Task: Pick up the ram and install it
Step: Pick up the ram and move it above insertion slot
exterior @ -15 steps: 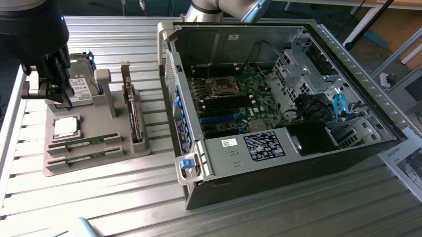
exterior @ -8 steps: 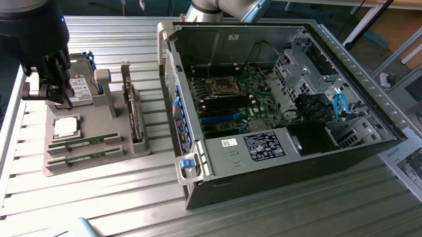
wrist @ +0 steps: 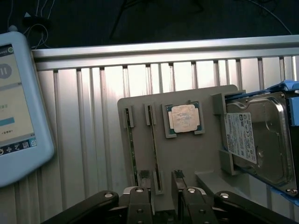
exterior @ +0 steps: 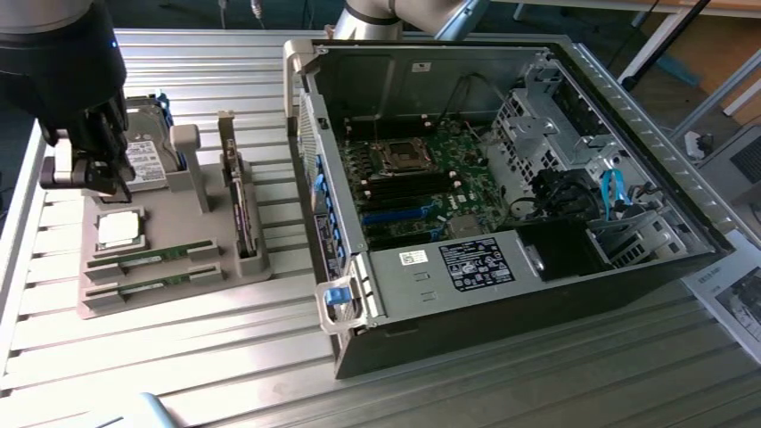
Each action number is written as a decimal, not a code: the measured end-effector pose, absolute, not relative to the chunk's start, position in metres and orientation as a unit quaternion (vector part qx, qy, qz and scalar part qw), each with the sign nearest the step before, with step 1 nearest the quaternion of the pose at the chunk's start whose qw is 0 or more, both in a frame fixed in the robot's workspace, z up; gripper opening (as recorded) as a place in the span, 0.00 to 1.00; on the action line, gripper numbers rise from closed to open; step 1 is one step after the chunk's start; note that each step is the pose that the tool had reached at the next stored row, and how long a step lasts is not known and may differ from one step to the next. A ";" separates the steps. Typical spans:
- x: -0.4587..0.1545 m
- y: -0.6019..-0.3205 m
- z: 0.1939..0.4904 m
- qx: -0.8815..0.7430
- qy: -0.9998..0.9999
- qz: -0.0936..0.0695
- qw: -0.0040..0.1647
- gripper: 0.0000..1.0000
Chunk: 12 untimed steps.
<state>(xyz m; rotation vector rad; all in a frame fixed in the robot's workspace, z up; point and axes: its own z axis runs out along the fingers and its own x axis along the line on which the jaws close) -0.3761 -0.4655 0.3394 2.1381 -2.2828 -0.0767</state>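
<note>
Gripper (wrist: pixel 161 177), jaws partly open and empty, over grey tray (exterior: pixel 178 223); two ram sticks (exterior: pixel 152 258) at gripper's five o'clock, exterior view.

Arm (exterior: pixel 363 20): I see a silver-grey tube with a light-blue joint cap. Wrist housing (exterior: pixel 53 53): bulky, glossy black, bluish sheen on one edge. Gripper (wrist: pixel 161 181): black linkage bars and two slim black fingers (wrist: pixel 139 205), with a bright round screw head (wrist: pixel 188 190) on each link. On the exterior view I also see grey side plates.
</note>
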 end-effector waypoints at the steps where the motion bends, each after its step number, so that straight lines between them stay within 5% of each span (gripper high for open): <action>1: -0.376 -0.466 0.339 0.683 -0.730 -0.024 0.006 0.31; 12: -0.376 -0.473 0.339 0.683 -0.730 -0.023 0.008 0.31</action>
